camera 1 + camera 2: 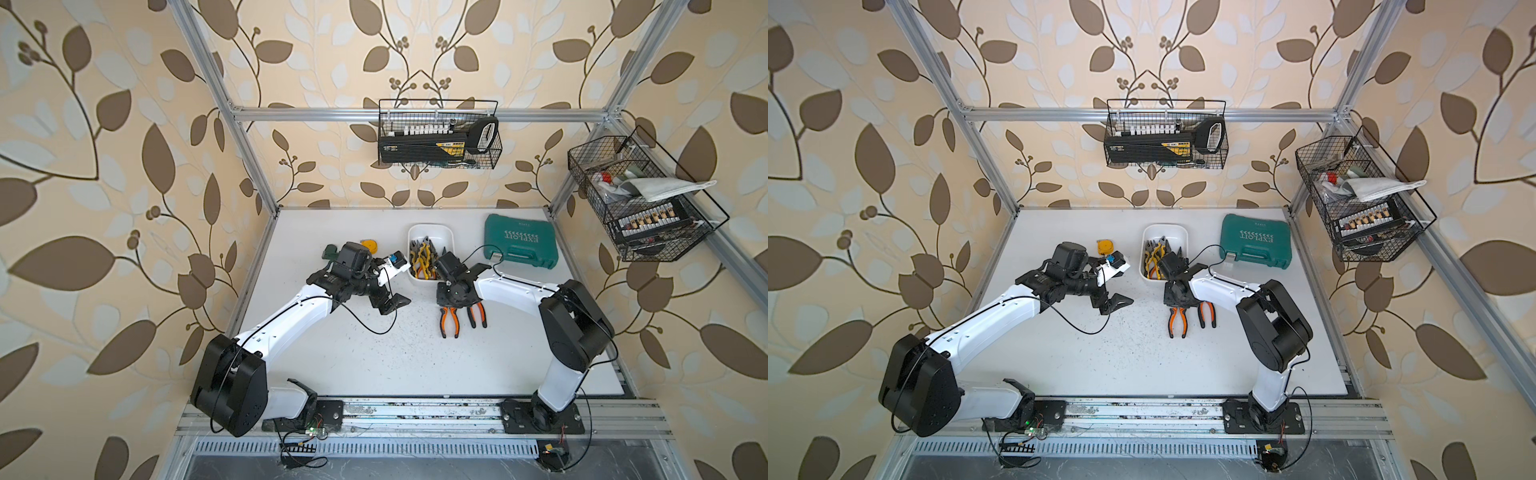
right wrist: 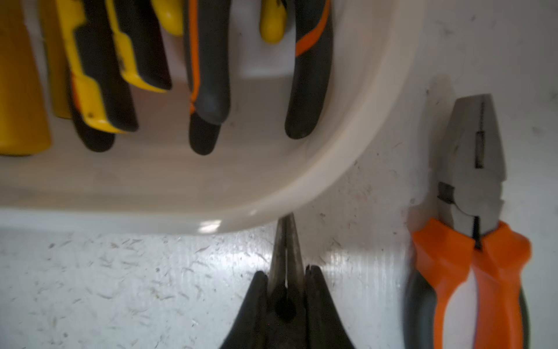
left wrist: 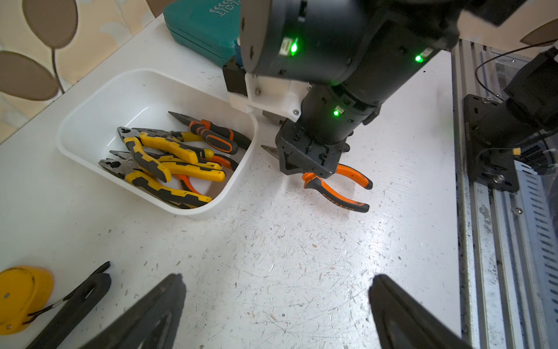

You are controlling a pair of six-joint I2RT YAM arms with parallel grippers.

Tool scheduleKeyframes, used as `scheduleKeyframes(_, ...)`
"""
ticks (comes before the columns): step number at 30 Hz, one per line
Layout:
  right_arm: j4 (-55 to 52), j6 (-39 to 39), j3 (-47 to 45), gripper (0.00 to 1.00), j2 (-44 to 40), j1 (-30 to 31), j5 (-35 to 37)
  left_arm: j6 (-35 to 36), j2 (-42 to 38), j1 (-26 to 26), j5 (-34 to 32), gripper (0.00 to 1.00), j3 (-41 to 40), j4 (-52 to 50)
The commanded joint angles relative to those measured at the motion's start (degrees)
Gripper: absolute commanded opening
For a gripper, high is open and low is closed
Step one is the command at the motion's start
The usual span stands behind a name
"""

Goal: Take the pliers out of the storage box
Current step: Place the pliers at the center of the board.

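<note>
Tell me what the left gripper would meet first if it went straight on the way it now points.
Probably the bare table, between the storage box and the orange-handled pliers held by the right gripper. The open left gripper tilts downward, so it likely lands short of both; depth is unclear.

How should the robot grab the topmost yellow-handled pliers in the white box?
Likely from straight above, pinching the yellow-handled pliers at the neck behind the steel head: they lie flat atop the pile, handles splayed, and the walls of the white box block sideways approaches.
</note>
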Motion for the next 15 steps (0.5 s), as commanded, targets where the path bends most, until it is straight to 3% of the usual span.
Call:
scheduleKeyframes(1,0.6,-2.1,2.8,0.11,2.1,-0.3,2.1,-0.8,-1.8,-0.3,0.1,0.99,0.2,0.1)
scheduleKeyframes(8,1.6,-2.7,3.5,0.18,4.0,-2.3,1.7,-1.2,-0.8,-0.3,0.0,0.99,1.2,0.6)
scheduleKeyframes(12,1.2,-2.4,2.9,0.38,3.7,-2.7,1.1,-1.2,-0.7,-0.2,-0.1,0.99,1.2,0.6)
scheduleKeyframes(15,0.4,-2.7,2.3,0.46,2.3,-2.8,1.3,-1.1,-0.9,-0.3,-0.2,0.99,0.9,0.7)
